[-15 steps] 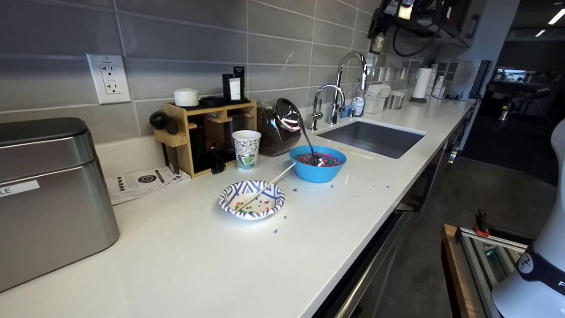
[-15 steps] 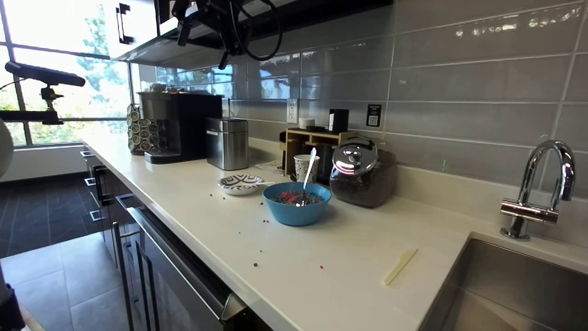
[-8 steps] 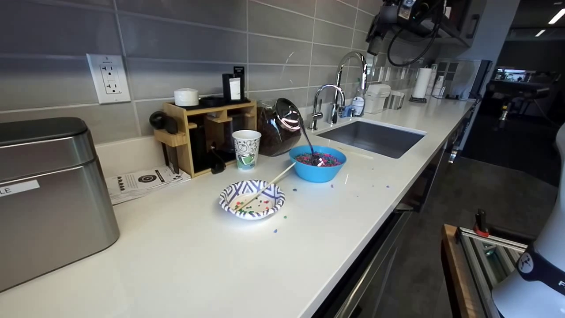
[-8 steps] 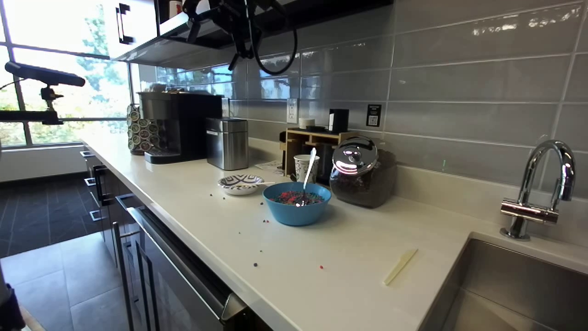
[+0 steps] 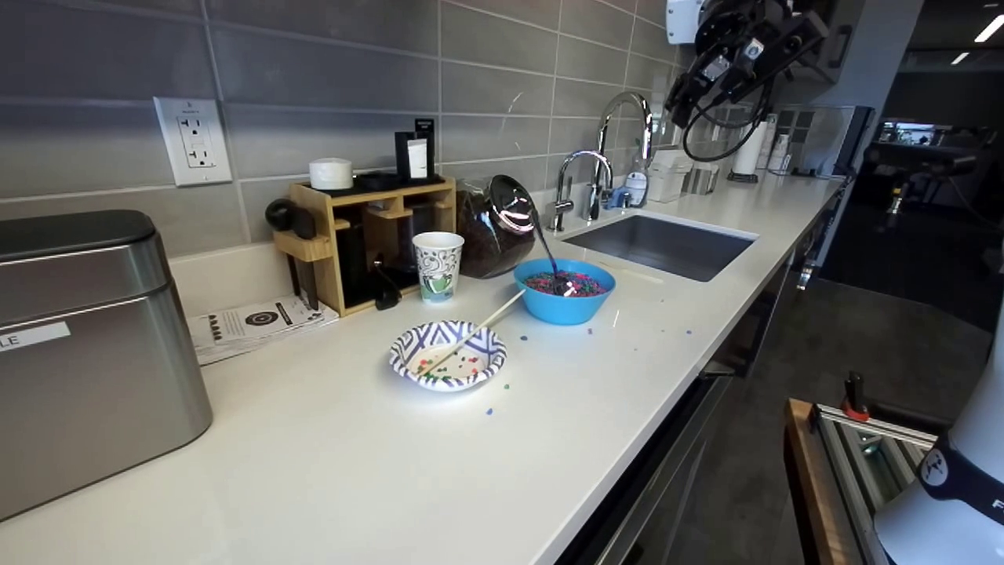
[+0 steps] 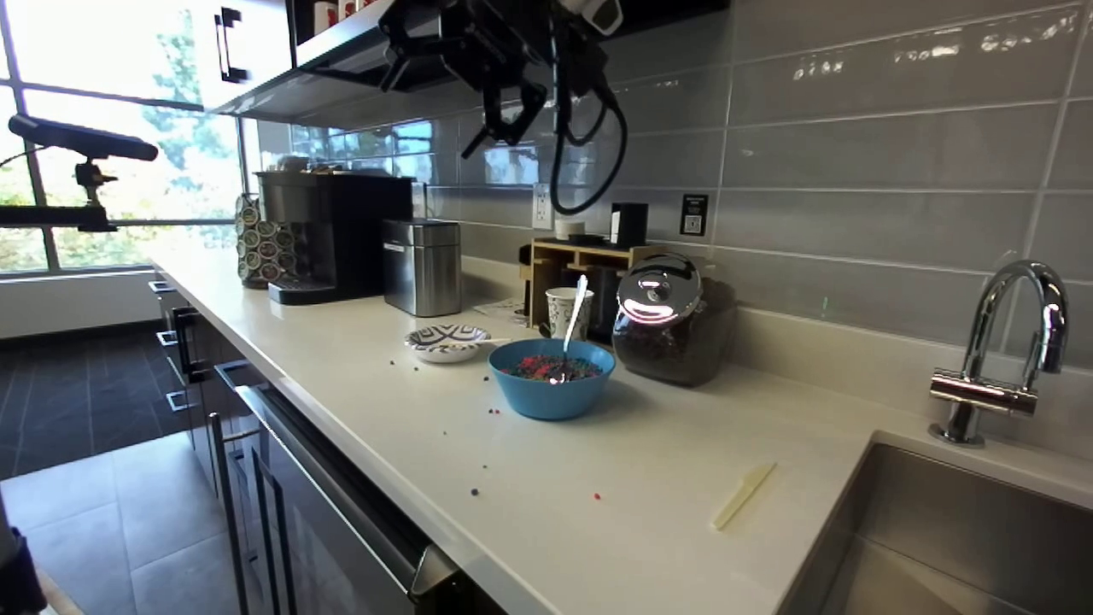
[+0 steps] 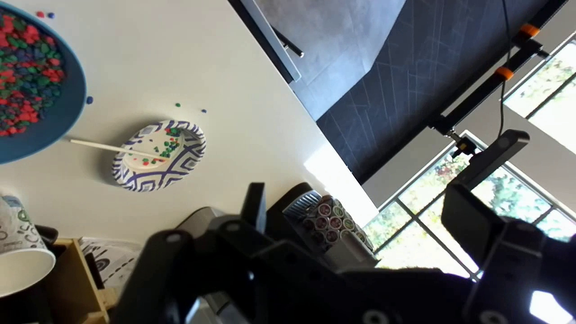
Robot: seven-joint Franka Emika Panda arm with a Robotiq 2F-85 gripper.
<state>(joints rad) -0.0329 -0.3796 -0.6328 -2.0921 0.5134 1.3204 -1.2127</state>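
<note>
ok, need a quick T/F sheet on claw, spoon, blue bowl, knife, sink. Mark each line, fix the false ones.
1. The claw stands open, holding nothing. True.
2. A spoon leans in the blue bowl, its handle rising above the rim. True.
3. The claw touches the spoon. False: the claw is up in the air, apart from the spoon.
4. A pale knife lies on the counter near the sink. True.
5. The blue bowl stands in the sink. False: it stands on the counter.
6. Apart from the spoon, the blue bowl is empty. False: many small coloured pieces, red, green and blue, lie in it.
</note>
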